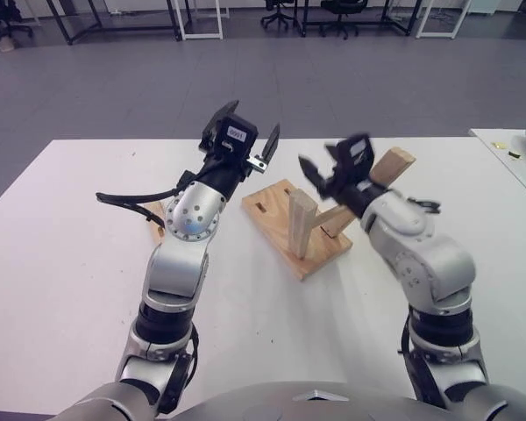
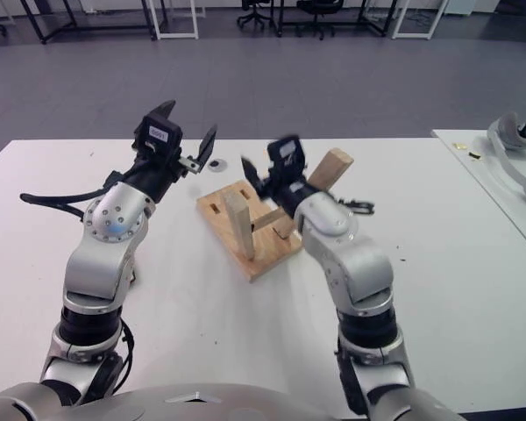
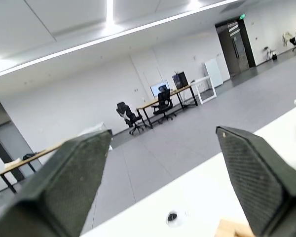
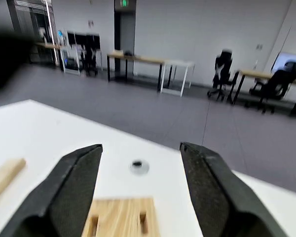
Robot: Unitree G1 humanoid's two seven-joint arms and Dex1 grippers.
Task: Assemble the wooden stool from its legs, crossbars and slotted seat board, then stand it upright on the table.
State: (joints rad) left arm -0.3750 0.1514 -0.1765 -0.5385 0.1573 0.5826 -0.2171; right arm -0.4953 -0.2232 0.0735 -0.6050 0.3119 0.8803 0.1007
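The slotted seat board [image 1: 272, 215] lies flat in the middle of the white table [image 1: 61, 263]. One wooden leg [image 1: 302, 221] stands upright in it. A second leg [image 1: 387, 167] leans tilted at the board's right side, with a short crossbar [image 1: 335, 219] below it. My left gripper [image 1: 248, 130] hangs open above the table, just left of and behind the board, holding nothing. My right gripper [image 1: 331, 158] is open over the board's far right part, close to the tilted leg and holding nothing. The right wrist view shows its fingers [image 4: 74, 192] spread above the board [image 4: 121, 217].
A loose wooden piece [image 1: 156, 219] lies partly hidden under my left arm, beside a black cable [image 1: 127, 199]. A round grommet [image 2: 215, 164] sits in the table behind the board. A white headset [image 2: 519, 145] rests on the neighbouring table to the right.
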